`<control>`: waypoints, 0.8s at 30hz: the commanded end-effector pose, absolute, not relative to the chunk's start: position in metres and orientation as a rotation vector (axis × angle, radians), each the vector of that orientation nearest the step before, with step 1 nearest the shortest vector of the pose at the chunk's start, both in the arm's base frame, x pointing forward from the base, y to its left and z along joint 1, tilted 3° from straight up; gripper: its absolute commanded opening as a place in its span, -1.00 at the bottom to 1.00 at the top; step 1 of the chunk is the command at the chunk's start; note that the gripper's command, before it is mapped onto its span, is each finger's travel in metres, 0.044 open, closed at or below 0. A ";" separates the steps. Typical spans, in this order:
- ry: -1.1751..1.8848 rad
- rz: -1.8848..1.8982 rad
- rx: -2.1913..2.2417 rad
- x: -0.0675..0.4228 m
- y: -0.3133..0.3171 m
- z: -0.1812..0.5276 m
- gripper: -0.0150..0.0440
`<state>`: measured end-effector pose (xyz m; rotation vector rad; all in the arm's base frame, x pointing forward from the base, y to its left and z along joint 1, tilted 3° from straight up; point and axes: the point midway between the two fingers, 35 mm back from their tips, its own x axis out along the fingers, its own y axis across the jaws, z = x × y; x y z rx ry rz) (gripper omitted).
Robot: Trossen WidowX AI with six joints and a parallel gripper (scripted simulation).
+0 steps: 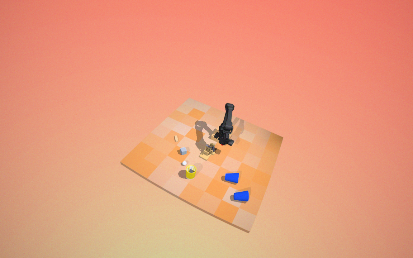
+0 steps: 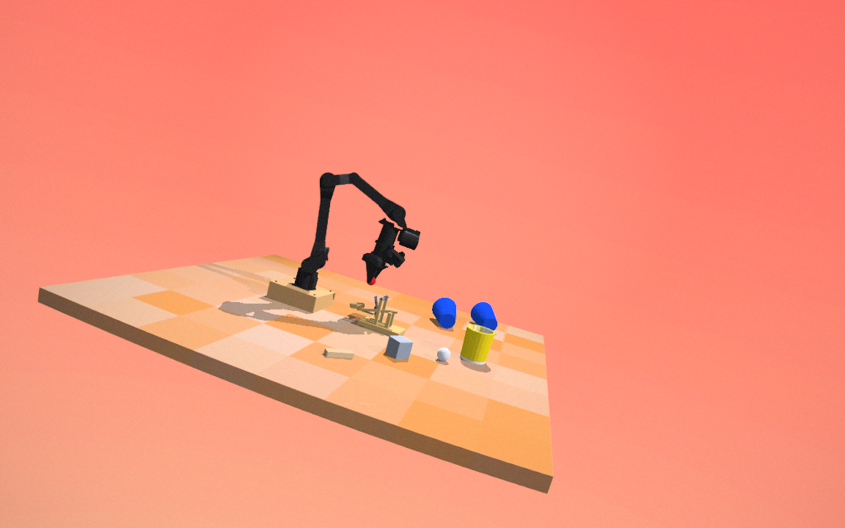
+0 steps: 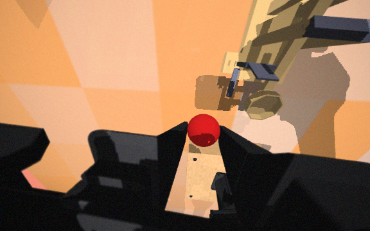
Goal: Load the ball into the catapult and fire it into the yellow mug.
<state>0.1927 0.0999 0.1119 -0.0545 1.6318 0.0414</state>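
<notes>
My gripper (image 3: 202, 127) (image 2: 371, 281) is shut on the red ball (image 3: 203, 128) (image 2: 372, 282) (image 1: 222, 144) and holds it in the air, above the level of the catapult. The wooden catapult (image 1: 205, 157) (image 2: 383, 323) stands on the table just beside the ball in the top view. Its cup (image 3: 263, 106) (image 2: 356, 305) is empty and lies to the right of the ball in the wrist view. The yellow mug (image 1: 190, 172) (image 2: 477, 345) stands upright beyond the catapult's front end, away from the arm's base.
A white ball (image 1: 184, 163) (image 2: 443, 354) lies beside the mug. A grey-blue cube (image 1: 183, 151) (image 2: 398, 347) and a small wooden block (image 1: 175, 138) (image 2: 338, 353) lie off to the catapult's side. Two blue cups (image 1: 232, 177) (image 1: 241, 196) (image 2: 444, 312) (image 2: 483, 314) lie on their sides.
</notes>
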 end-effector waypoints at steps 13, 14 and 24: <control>1.770 0.036 -0.049 0.207 0.046 0.096 -0.49; 1.778 0.037 -0.046 0.208 0.042 0.095 -0.49; 1.865 0.062 -0.008 0.208 0.008 0.085 -0.49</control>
